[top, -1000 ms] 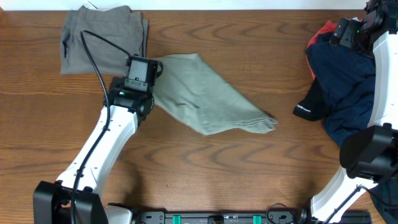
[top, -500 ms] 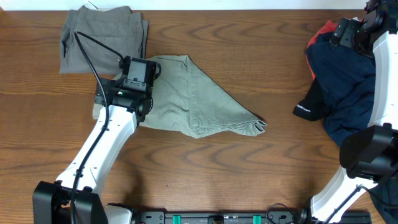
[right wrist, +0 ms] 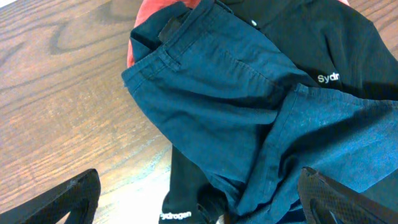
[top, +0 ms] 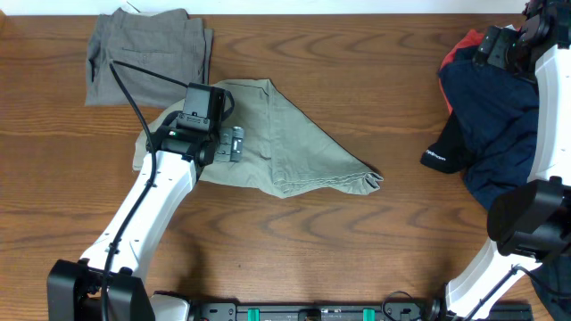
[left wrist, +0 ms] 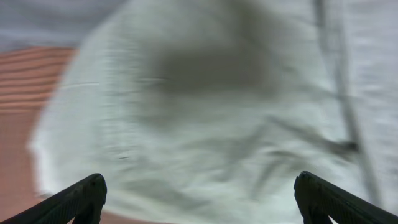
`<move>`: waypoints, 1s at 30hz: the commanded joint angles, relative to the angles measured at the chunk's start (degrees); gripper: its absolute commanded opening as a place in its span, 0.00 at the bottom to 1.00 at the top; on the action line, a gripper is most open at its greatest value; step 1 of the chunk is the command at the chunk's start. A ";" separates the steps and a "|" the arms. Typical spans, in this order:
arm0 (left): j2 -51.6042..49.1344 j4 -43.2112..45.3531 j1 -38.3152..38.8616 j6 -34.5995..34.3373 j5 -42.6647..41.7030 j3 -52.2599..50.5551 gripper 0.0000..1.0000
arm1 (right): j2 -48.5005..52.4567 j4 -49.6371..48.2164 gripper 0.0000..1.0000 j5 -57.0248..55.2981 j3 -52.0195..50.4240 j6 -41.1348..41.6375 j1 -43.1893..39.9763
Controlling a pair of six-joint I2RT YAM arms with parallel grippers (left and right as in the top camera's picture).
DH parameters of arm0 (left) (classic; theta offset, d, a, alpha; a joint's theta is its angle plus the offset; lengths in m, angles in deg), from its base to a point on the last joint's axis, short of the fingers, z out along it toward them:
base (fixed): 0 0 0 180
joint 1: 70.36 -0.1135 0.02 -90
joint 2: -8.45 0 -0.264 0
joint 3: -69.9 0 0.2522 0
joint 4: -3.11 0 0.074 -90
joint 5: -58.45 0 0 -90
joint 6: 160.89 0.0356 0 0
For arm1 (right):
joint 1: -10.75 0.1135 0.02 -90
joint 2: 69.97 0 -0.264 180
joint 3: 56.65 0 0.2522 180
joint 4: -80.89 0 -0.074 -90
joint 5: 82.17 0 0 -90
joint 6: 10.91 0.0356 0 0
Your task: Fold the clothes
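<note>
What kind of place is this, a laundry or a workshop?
Likely a robotics lab, not a laundry: two white robot arms at a wooden table, with khaki trousers, a folded grey pair and a navy, red and black pile laid out.

Folded trousers (top: 147, 53) back-left; spread trousers (top: 294, 134) centre; garment pile (top: 491, 116) right.

Matt, soft woven cloth for the khaki trousers (top: 303, 147); same dull weave for the navy garment (right wrist: 236, 118). Smooth, lightly glossy wood for the table (top: 357, 62).
</note>
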 commanded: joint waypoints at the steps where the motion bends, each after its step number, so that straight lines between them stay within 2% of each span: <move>1: 0.04 -0.22 -0.20 -0.63 -11.91 0.22 0.98 | -1.22 0.04 0.99 -0.02 0.26 0.87 -0.46; 5: 0.00 -0.17 -0.20 -0.63 -18.34 0.22 0.98 | -1.22 0.04 0.99 -0.02 0.26 0.90 -0.46; 9: -0.04 -0.79 -0.15 -1.11 -20.31 0.20 0.98 | -1.22 -1.03 0.99 2.97 0.26 1.29 -0.42; 13: -0.04 -1.03 -0.15 -1.25 -20.28 0.20 0.98 | -1.22 -0.68 0.99 11.80 0.26 1.86 -0.39; 17: -0.04 -1.05 -0.15 -1.25 -20.31 0.20 0.98 | -1.22 -0.37 0.99 25.70 0.26 2.16 -0.33; 18: -0.04 -1.03 -0.15 -1.22 -20.28 0.20 0.98 | -1.16 -0.70 0.96 28.28 0.13 2.16 -0.13; 20: -0.04 -1.03 -0.15 -1.22 -20.26 0.20 0.98 | -0.98 -2.08 0.70 30.32 -0.13 2.16 0.63; 23: -0.04 -1.03 -0.15 -1.22 -20.26 0.20 0.98 | -0.48 -3.19 0.18 27.91 -0.22 2.14 2.64; 24: -0.04 -1.03 -0.15 -1.22 -20.26 0.20 0.98 | -0.24 -3.19 0.05 25.49 -0.24 2.21 3.43; 25: -0.04 -1.03 -0.15 -1.22 -20.26 0.20 0.98 | -0.02 -3.15 0.01 22.88 -0.35 2.21 4.17; 30: -0.04 -1.03 -0.15 -1.22 -20.26 0.20 0.98 | 2.80 -2.49 0.01 10.88 -0.59 1.84 8.31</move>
